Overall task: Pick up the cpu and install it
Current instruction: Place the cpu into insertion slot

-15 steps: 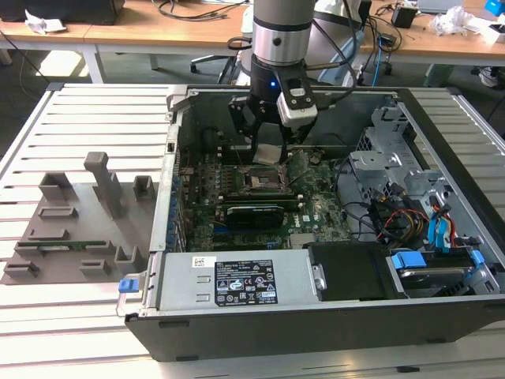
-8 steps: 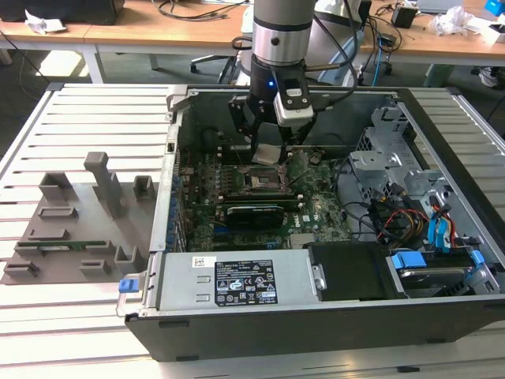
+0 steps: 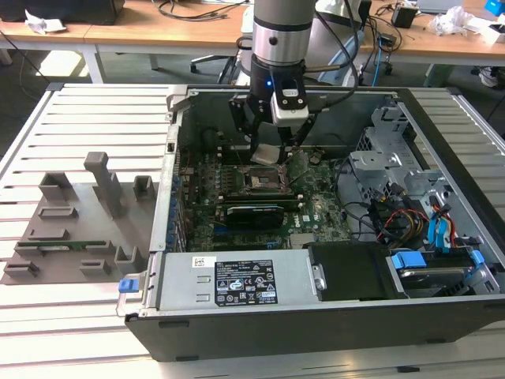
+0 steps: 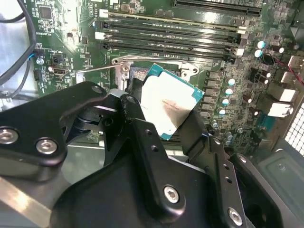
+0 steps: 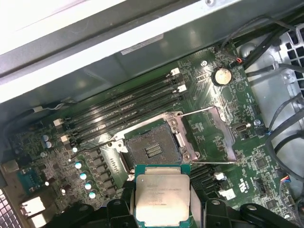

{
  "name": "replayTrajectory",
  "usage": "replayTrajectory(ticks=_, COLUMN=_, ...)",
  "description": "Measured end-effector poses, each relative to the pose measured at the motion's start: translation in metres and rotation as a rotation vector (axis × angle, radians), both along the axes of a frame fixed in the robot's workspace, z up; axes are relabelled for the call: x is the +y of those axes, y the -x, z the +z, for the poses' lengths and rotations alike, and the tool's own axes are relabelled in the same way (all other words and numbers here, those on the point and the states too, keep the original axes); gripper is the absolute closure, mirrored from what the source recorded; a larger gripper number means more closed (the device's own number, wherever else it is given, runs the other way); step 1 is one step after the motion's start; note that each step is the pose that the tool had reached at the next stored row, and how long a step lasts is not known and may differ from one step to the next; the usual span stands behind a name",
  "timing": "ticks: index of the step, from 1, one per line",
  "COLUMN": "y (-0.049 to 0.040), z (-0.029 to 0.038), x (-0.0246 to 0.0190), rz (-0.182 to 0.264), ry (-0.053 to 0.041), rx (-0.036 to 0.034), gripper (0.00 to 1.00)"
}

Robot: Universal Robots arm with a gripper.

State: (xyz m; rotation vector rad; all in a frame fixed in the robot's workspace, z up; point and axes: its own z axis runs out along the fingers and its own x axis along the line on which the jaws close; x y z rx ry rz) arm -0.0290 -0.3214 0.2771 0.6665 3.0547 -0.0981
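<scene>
Above open socket (image 5: 154,147) inside computer case (image 3: 276,332): tool (image 5: 163,206) clamped on cpu (image 5: 162,185) edges, chip held in air, not seated. Likely risk: tilted or offset lowering could bend socket pins, or chip slips.

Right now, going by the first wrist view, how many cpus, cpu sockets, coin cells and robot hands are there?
cpu: 1, held in the hand
socket: 1, open and empty
coin cell: 1, on the board
hand: 1, shut on the cpu
Total: 4
</scene>
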Motion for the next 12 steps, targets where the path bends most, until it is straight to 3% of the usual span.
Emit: replayTrajectory(ticks=12, y=0.0, z=-0.0003, x=0.0, rz=-0.102, ry=0.0004, rx=0.0, gripper=0.45)
